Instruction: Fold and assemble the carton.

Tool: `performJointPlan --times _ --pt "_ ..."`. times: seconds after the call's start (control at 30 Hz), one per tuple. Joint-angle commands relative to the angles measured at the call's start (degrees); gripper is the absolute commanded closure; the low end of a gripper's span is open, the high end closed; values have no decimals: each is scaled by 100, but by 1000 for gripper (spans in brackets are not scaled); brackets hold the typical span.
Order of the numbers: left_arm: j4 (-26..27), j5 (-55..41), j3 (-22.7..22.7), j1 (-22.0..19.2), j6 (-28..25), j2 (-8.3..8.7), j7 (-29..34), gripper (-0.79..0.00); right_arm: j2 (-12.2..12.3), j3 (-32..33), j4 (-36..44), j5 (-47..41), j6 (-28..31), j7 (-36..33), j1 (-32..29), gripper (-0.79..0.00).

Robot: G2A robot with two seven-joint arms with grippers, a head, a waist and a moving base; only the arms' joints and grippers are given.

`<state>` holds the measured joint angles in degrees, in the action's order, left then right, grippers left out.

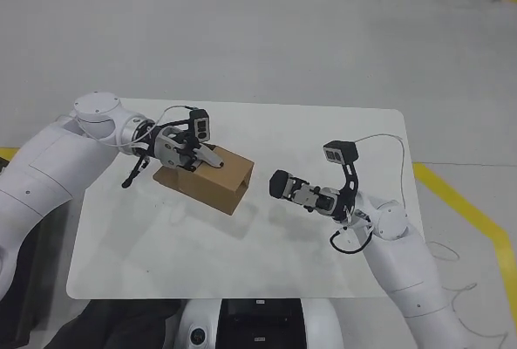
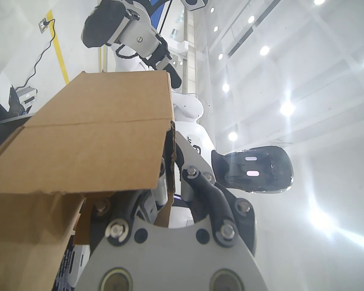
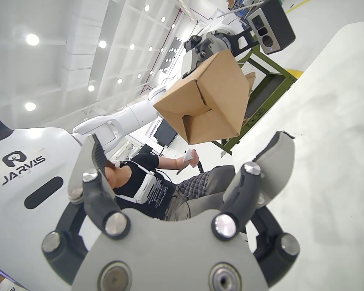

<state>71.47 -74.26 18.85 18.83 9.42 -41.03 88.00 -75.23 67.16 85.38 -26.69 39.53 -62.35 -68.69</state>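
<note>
With left pincer, grips carton by one end above bench; holds right pincer open near far end. Seems well along: far flaps folded shut, gripped end likely left to close.

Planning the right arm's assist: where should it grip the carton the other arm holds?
Probably the folded end of the carton, approached from the side of the right gripper: that end faces its open fingers, while the left gripper clamps the far end.
</note>
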Motion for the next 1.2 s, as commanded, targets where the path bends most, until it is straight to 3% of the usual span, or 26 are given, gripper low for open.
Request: performJointPlan --times 0.0,0.9,1.07,1.17 --pt "0 2 2 1 1 0 0 0 0 0 2 -3 -3 -2 -1 -785" --pt "0 2 2 1 1 0 0 0 0 0 2 -3 -3 -2 -1 -785" --pt "381 324 160 189 -34 32 -721 0 0 0 2 -3 -3 -2 -1 -785" --pt "554 559 293 303 48 97 -1087 0 3 -24 166 300 -123 355 -78 -785"
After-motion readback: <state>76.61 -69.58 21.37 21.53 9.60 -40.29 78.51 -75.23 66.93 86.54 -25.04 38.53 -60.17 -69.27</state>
